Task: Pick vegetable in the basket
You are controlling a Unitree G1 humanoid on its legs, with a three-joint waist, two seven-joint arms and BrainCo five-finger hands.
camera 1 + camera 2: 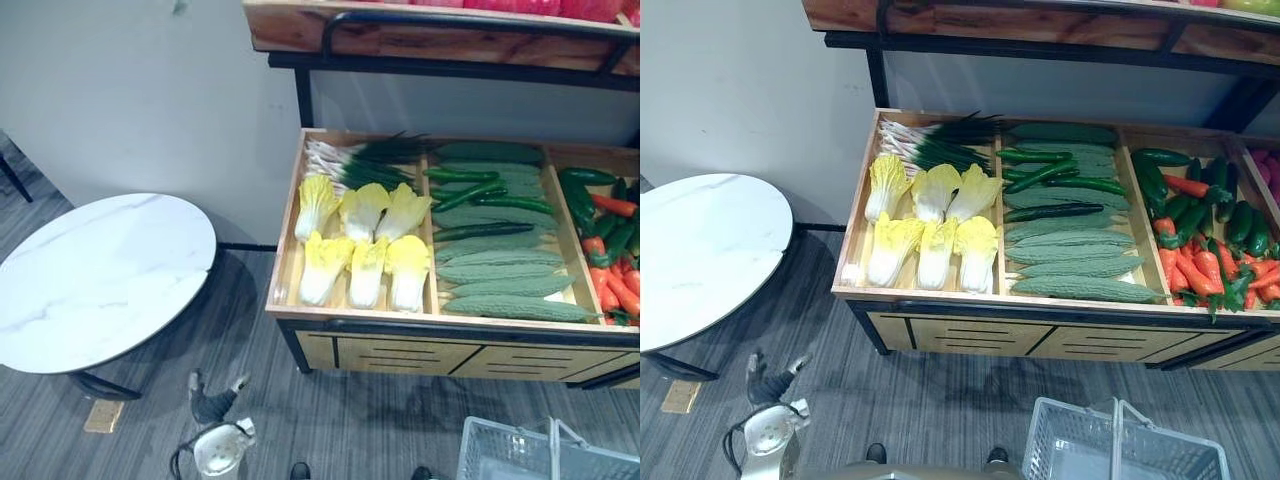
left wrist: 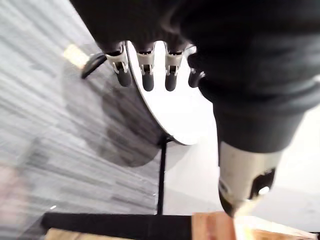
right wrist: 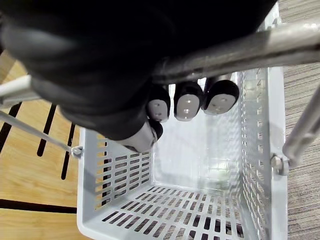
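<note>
1. Grey striped carpet [image 1: 400, 420] runs up to a pale wall [image 1: 130, 90], and a wooden bench [image 1: 940, 297] stands against it.
2. The vegetables lie in the bench's compartments:
   - cabbages [image 1: 930, 235] with scallions [image 1: 930, 145] behind them on the left;
   - bitter gourds [image 1: 1070, 265] and cucumbers [image 1: 1050, 180] in the middle;
   - carrots [image 1: 1200, 265] and green peppers [image 1: 1155, 180] on the right.
3. An upper shelf [image 1: 990, 25] overhangs the bench's back edge.
4. A round white table [image 1: 100, 275] stands to the left, with a gap of carpet between it and the bench.
5. The right robot hand [image 3: 187, 105] is curled round the handle [image 3: 240, 47] of a grey basket [image 1: 1070, 445], which sits low on the right, apart from the bench front.
6. The left robot hand [image 2: 147, 75] hangs with its fingers straight, holding nothing, near the table's edge.
</note>
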